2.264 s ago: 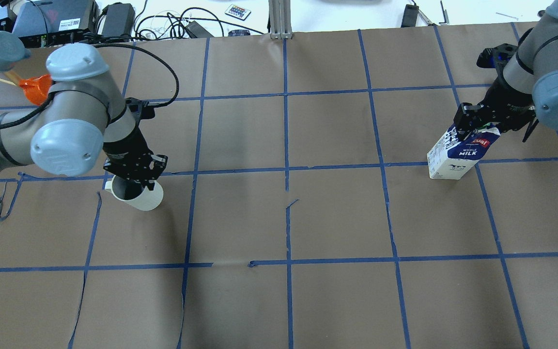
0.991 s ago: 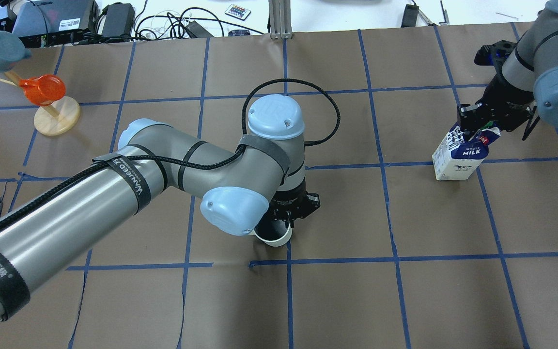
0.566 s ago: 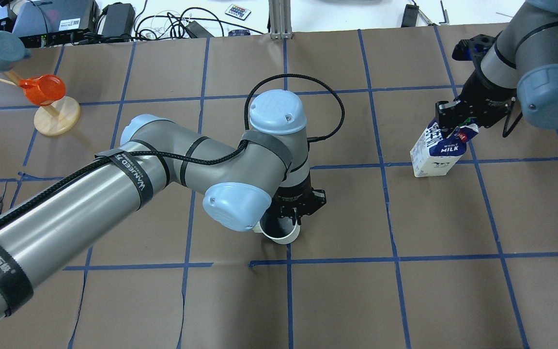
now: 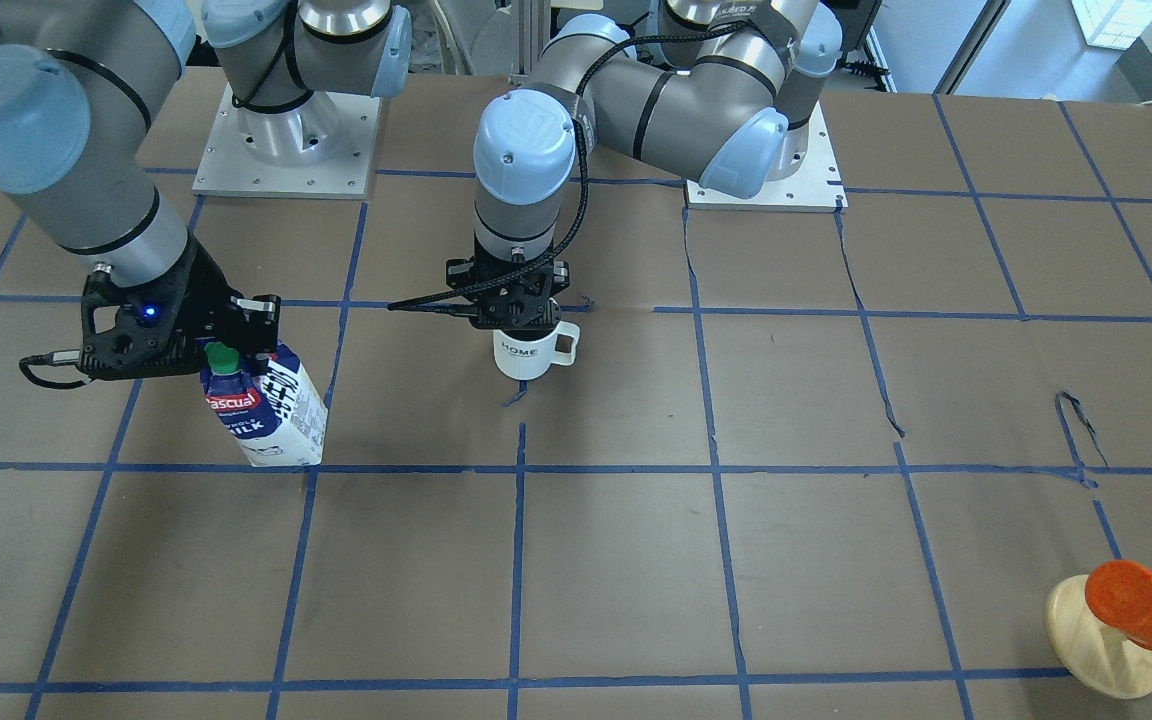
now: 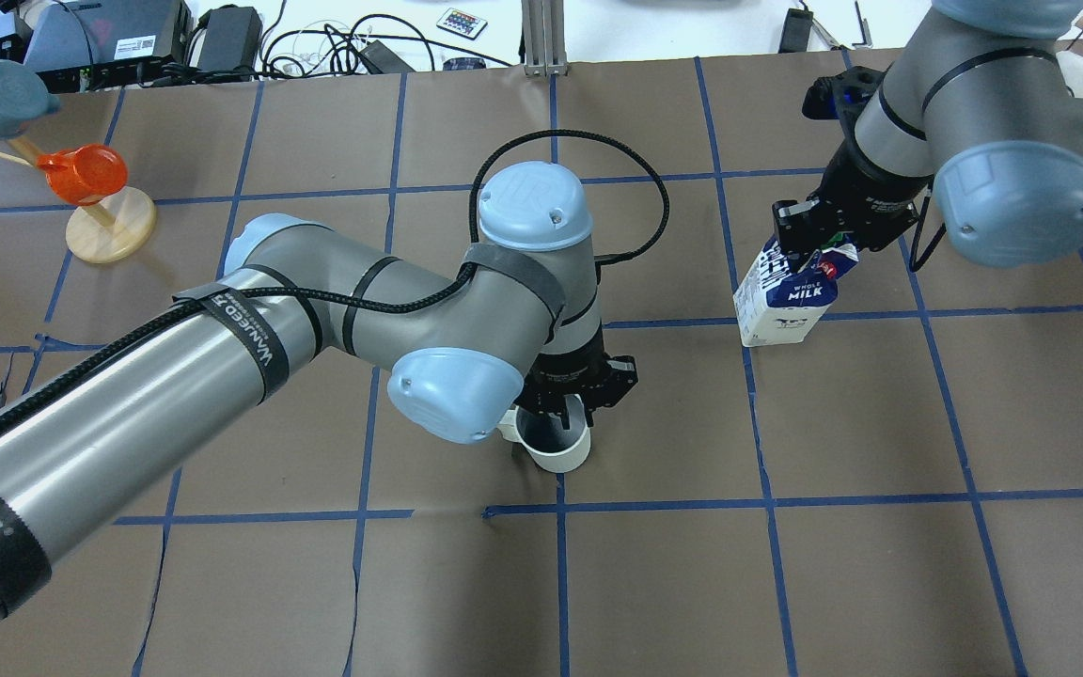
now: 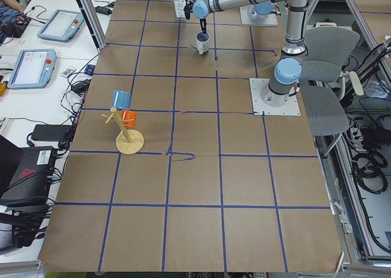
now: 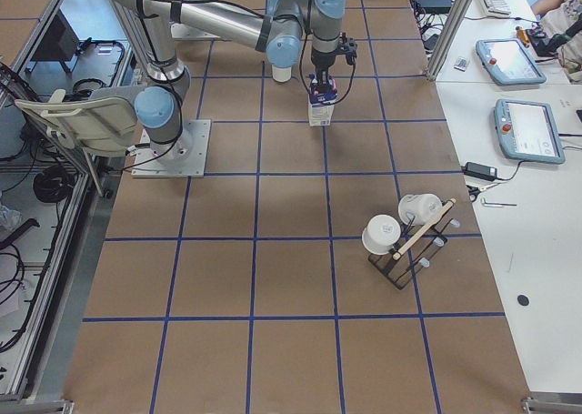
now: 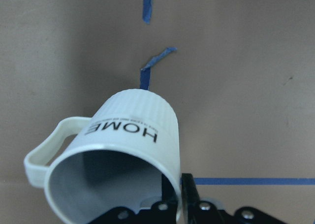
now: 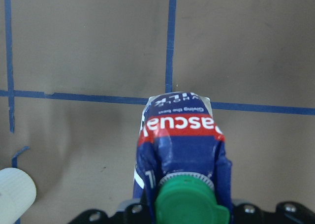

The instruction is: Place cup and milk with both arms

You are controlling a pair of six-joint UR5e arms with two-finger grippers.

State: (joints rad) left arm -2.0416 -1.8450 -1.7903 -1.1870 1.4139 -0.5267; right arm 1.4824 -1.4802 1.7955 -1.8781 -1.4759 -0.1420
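left claw (image 5: 568, 414): points straight down, opening around the rim wall of the white ribbed ceramic mug with black "HOME" lettering (image 4: 526, 355). One finger (image 8: 188, 194) sits on the outside of the wall; the other is hidden.
mug: directly under the left claw, upright, mouth up, grey inside. The handle sticks out to one side of the gripped spot, clear of the finger. Cannot tell whether the base touches the table.
right claw (image 5: 809, 246): clenched on the gable top of the small dark-blue and white milk carton with a green round cap and red "Pascual" label (image 4: 271, 410).
carton: hangs below the right claw, tilted, with its base swung out from under the claw. The green cap sits right against the claw body. Cannot tell whether the base touches the table.
spacing: the claws are well apart, and the mug and carton are not touching.
arms: the grey left arm with light-blue joint caps (image 5: 222, 376) is stretched far across the table; the matching right arm (image 5: 955, 122) is bent above its claw.
table (image 5: 880, 583): brown paper cover with a blue tape grid. A loose tape end lies just beside the mug under the left claw.
stand: wooden peg stand on a round disc (image 5: 109, 230) carries an orange cup (image 5: 81, 174) and a blue cup (image 5: 1, 94). It is well apart from the left claw and farther from the right claw.
rack: dark rack with two white mugs (image 7: 400, 241), well apart from the right claw.
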